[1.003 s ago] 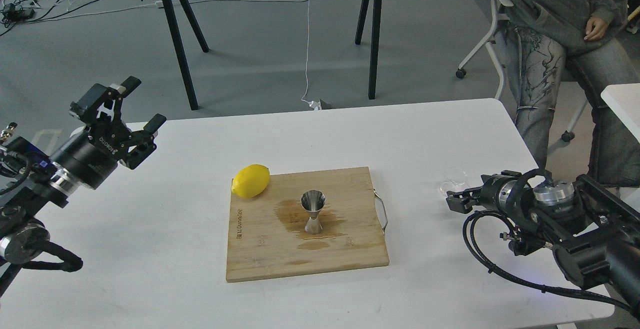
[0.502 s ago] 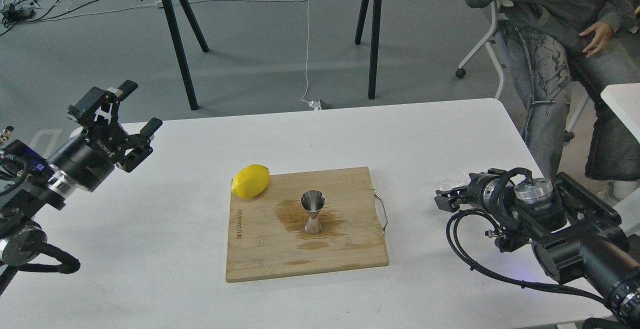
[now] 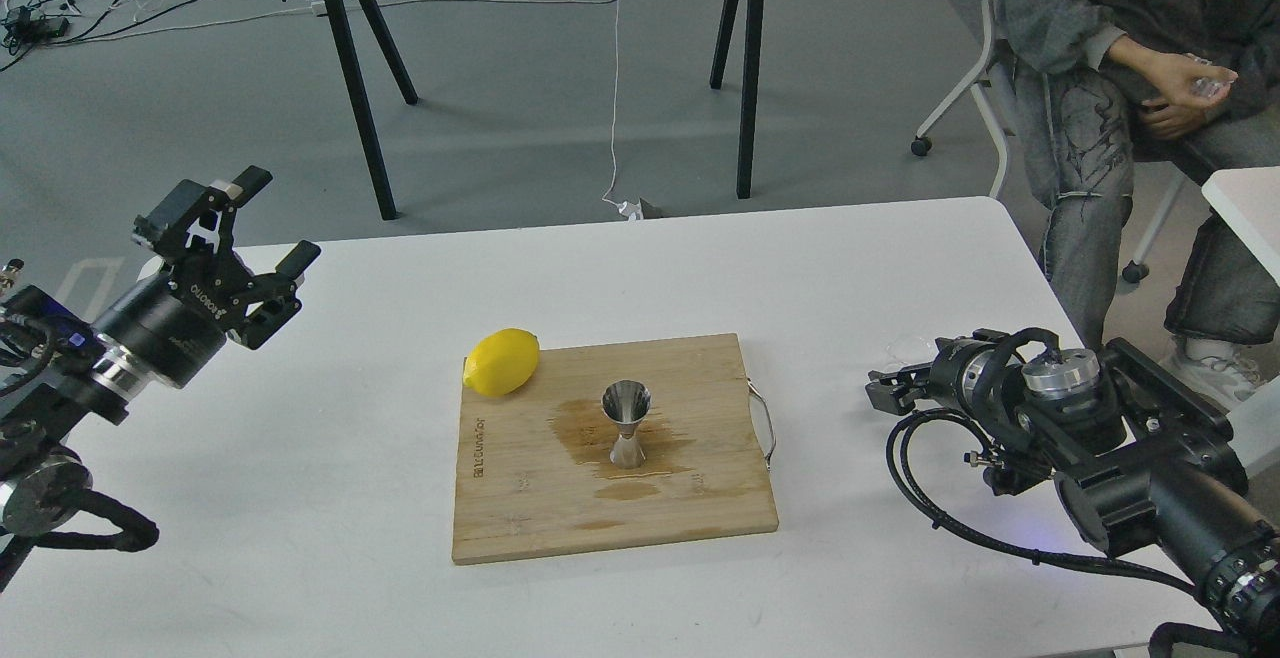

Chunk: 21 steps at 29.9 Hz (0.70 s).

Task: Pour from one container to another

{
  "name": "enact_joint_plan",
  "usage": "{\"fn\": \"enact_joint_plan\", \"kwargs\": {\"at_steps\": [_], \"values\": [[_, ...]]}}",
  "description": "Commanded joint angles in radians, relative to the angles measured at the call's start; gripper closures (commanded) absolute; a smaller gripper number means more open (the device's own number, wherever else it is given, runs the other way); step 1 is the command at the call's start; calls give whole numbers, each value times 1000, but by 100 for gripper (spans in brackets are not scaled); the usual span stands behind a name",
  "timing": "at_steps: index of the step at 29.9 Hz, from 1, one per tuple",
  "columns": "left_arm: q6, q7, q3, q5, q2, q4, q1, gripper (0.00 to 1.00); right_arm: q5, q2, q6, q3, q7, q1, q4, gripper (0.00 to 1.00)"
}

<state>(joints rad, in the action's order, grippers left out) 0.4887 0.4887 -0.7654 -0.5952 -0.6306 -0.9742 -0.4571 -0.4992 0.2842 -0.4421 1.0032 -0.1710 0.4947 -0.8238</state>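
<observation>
Clear plastic cup (image 3: 908, 348) was seen only in part, low and round, near the right edge of the tabletop (image 3: 300, 498), just beyond the tip of the right gripper (image 3: 884, 393), which hid its near side. Whether the cup was touched or held could not be told; the right gripper appeared small and dark, and its fingers could not be separated by eye. The left gripper (image 3: 260, 238) was held above the far-left corner of the tabletop, its fingers spread wide and holding nothing.

The jigger (image 3: 627, 424) stood upright near the middle of the cutting board (image 3: 520, 508), on a damp brown stain, with a lemon (image 3: 501, 362) resting at the board's far-left corner, well apart from it.

The cup was judged to be very light, thin-walled and slick, likely to skid or tip if nudged and to flex if squeezed hard. A gentle hold across its side wall, below the rim, was judged best, so that the mouth would be left free for pouring. The jigger, narrow-waisted on a small base, was judged easy to knock over.

Bare tabletop lay between the cup and the board's right edge, where a wire handle (image 3: 765, 425) projected; that path looked unobstructed. The right edge was close behind the cup, so little room was left there.
</observation>
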Motion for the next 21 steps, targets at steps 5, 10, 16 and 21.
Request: {"fn": "enact_joint_plan", "kwargs": {"at_steps": [5,10,16,21], "values": [[0,0,0,0,0,2,0,2,17,-19,3,3,1,10,3,6],[0,0,0,0,0,3,0,2,24,-22,3,5,4,10,5,8],[0,0,0,2,0,15,2,2,24,-22,3,0,5,10,11,13],[0,0,0,2,0,15,2,2,25,-22,3,-3,5,10,22,19]]}}
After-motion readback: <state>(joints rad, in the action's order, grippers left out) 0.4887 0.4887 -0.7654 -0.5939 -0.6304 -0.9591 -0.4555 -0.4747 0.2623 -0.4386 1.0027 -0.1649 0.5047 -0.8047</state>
